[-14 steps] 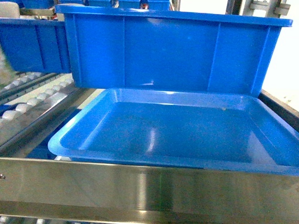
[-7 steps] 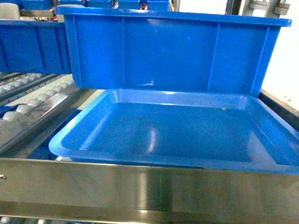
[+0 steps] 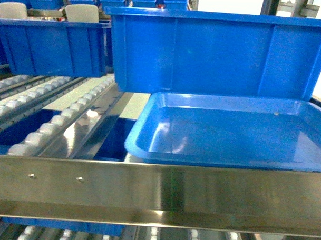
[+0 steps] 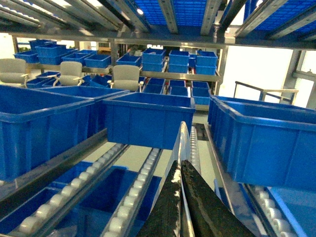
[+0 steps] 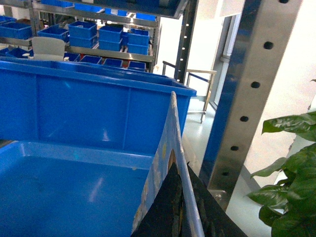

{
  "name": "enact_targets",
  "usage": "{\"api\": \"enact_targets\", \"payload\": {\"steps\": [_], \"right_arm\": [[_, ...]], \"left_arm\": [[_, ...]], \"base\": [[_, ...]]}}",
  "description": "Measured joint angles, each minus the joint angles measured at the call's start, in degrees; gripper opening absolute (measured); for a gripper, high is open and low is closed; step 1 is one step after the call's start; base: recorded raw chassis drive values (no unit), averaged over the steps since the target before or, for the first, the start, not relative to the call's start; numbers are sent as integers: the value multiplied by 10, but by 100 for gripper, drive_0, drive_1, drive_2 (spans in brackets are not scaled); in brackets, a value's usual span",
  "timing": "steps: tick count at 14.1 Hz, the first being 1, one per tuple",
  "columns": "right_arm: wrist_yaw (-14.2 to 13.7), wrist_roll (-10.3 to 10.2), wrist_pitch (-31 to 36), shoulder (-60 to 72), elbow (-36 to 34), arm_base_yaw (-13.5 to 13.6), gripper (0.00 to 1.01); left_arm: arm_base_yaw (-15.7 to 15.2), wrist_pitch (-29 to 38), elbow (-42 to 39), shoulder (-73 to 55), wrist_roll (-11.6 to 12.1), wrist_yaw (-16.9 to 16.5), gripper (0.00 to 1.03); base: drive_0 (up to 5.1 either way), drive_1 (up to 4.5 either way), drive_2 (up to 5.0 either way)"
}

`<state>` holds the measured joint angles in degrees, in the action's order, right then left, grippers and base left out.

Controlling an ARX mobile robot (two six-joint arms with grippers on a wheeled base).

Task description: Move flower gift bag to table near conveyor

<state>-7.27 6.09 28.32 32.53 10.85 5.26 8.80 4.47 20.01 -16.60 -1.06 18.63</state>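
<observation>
a: from the head camera we see neither arm and no bag at all: only a steel rail across the bottom, a shallow blue tray (image 3: 239, 136) behind it, a deep blue bin (image 3: 215, 51) behind that, and the conveyor (image 3: 55, 116) with its white rollers off to the side.

b: the wrists help more. on the left wrist view, the left gripper (image 4: 180, 197) has its 2 dark fingers pressed together with a thin pale sheet edge rising from between them. we take that for the flower gift bag (image 4: 183, 143), but so little shows that we cannot read any print there.

a: the right gripper (image 5: 177, 207) is the same: fingers closed on a thin sheet that stands up from between them. on that side we do see a faint pattern on the face of the sheet, seen nearly edge-on.

b: most of the bag is cut off below both wrist frames, so we cannot tell its shape or how it hangs.

a: beyond the left fingers run roller lanes and more blue bins. beyond the right fingers sit the tray and the deep bin; a perforated steel post (image 5: 247, 94) stands just to the side, with a leafy plant (image 5: 291, 168) past it.

b: we cannot find the table in any view.
</observation>
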Motion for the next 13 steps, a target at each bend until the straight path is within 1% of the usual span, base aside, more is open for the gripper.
{"api": "enact_targets", "payload": {"steps": [13], "right_arm": [[0, 0, 0, 0, 0, 0, 2]], "left_arm": [[0, 0, 0, 1, 0, 0, 2]], "base": [[0, 0, 0]]}}
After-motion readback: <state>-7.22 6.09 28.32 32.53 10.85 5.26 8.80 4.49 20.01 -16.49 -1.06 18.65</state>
